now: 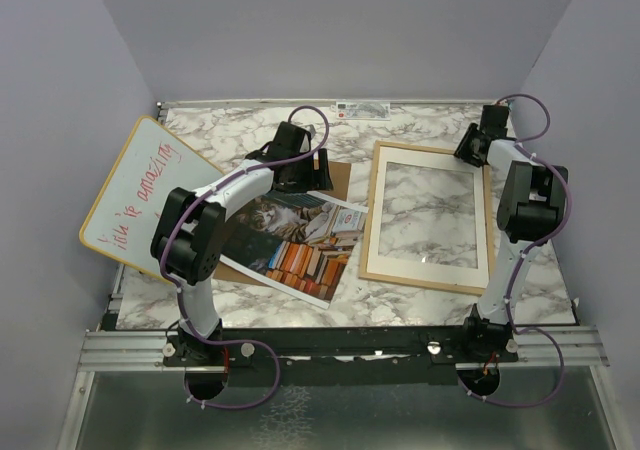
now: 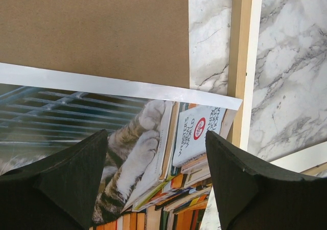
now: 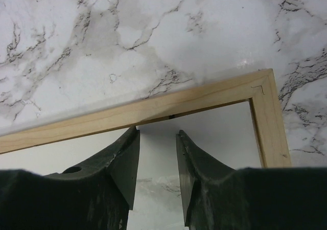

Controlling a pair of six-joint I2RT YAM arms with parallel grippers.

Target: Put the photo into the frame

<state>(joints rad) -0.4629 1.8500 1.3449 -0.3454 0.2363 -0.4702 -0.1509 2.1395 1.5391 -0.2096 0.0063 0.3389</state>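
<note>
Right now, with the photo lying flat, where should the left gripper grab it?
Take the photo by its far right corner, coming from above with the left gripper. The sheet lies flat, but that corner seems to ride onto the frame rail, possibly leaving a gap beneath.

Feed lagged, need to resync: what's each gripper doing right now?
Left gripper: jaws wide open over the photo, holding nothing.
Right gripper: jaws narrowly open above the frame, holding nothing.

A: What is at the left?
B: A whiteboard (image 1: pixel 140 195) with red writing. It sits at a slant and hangs over the edge of the table (image 1: pixel 420 130).
A: What is the table like?
B: White and grey marble. A brown board (image 1: pixel 340 182) lies flat on it.
</note>
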